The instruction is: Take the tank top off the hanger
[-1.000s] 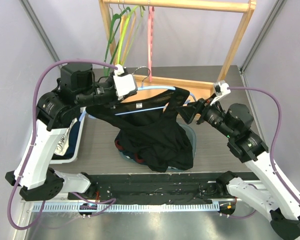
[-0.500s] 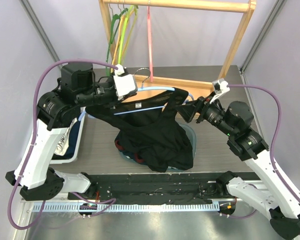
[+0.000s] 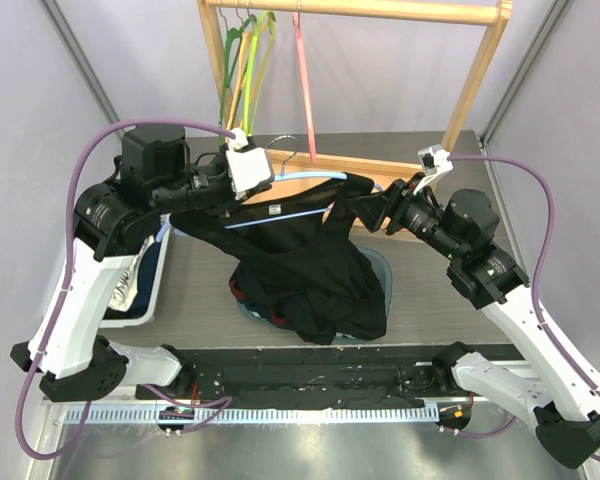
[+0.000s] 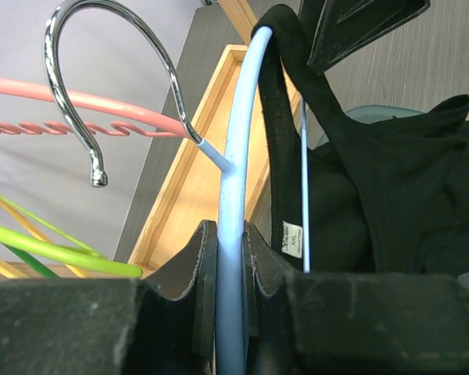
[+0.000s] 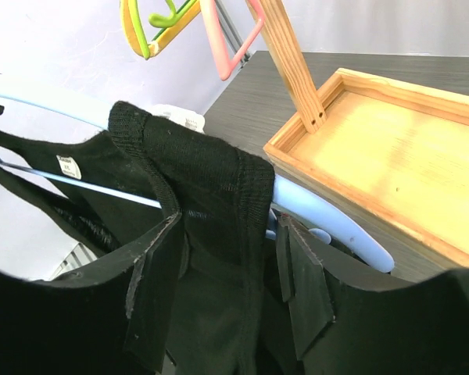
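A black tank top [image 3: 310, 265] hangs on a light blue hanger [image 3: 310, 176] held above the table. My left gripper [image 3: 235, 185] is shut on the hanger's top bar [image 4: 233, 234], just below its metal hook [image 4: 78, 86]. The top's strap [image 5: 211, 187] drapes over the hanger's right shoulder [image 5: 328, 215]. My right gripper [image 3: 365, 207] is open, its jaws on either side of that strap, and its fingers [image 5: 301, 277] are not closed on it. The top's white label [image 4: 291, 238] shows by the thin lower bar.
A wooden rack [image 3: 360, 10] with green, yellow and pink hangers [image 3: 255, 50] stands at the back, its wooden base tray [image 5: 391, 133] close to my right gripper. A bin [image 3: 140, 290] with clothes sits at the left. A blue-grey dish [image 3: 380, 270] lies under the hanging top.
My right gripper has moved up and to the left, bringing its jaws around the strap on the hanger's right shoulder. The left gripper and the hanger have barely moved.
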Action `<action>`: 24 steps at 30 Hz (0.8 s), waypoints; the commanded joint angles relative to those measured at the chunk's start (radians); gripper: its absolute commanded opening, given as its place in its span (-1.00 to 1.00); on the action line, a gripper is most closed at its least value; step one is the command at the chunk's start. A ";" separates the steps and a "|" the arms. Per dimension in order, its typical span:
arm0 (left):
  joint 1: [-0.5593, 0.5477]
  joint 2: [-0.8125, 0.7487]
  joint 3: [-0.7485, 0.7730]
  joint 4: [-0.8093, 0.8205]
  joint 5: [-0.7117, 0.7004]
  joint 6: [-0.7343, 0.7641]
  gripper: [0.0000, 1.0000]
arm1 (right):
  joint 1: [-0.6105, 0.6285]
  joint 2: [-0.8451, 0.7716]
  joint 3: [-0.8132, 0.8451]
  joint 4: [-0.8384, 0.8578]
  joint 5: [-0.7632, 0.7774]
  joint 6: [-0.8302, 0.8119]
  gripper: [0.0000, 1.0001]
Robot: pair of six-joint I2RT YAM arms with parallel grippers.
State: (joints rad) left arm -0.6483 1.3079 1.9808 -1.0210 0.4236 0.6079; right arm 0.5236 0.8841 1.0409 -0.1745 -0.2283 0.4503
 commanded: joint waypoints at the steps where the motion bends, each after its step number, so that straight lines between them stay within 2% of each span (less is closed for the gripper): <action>1: -0.007 -0.010 0.000 0.032 0.058 -0.016 -1.00 | 0.006 0.004 0.062 0.118 -0.029 0.025 0.13; 4: -0.007 -0.010 0.000 0.032 0.060 -0.014 -1.00 | 0.006 0.018 0.068 0.135 -0.036 0.034 -0.01; 7: -0.007 -0.010 0.001 0.030 0.061 -0.016 -0.99 | 0.006 0.030 0.070 0.142 -0.045 0.042 -0.31; 8: -0.007 -0.012 0.000 0.027 0.060 -0.016 -1.00 | 0.006 0.032 0.071 0.142 -0.048 0.044 -0.49; 11: -0.007 -0.015 -0.007 0.024 0.058 -0.008 -1.00 | 0.004 0.023 0.068 0.139 -0.052 0.039 -0.81; 14: -0.007 -0.019 -0.014 0.016 0.047 0.003 -1.00 | 0.006 -0.011 0.071 0.110 -0.048 0.008 -0.97; 19: -0.007 -0.025 -0.037 0.012 0.027 0.021 -1.00 | 0.006 -0.085 0.114 0.046 0.001 -0.028 -0.98; 24: -0.007 -0.029 -0.040 0.010 0.026 0.026 -1.00 | 0.006 -0.083 0.169 -0.028 0.087 -0.074 -0.98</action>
State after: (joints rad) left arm -0.6537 1.2938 1.9324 -1.0485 0.4301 0.6155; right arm 0.5262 0.8070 1.1446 -0.1844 -0.2161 0.4309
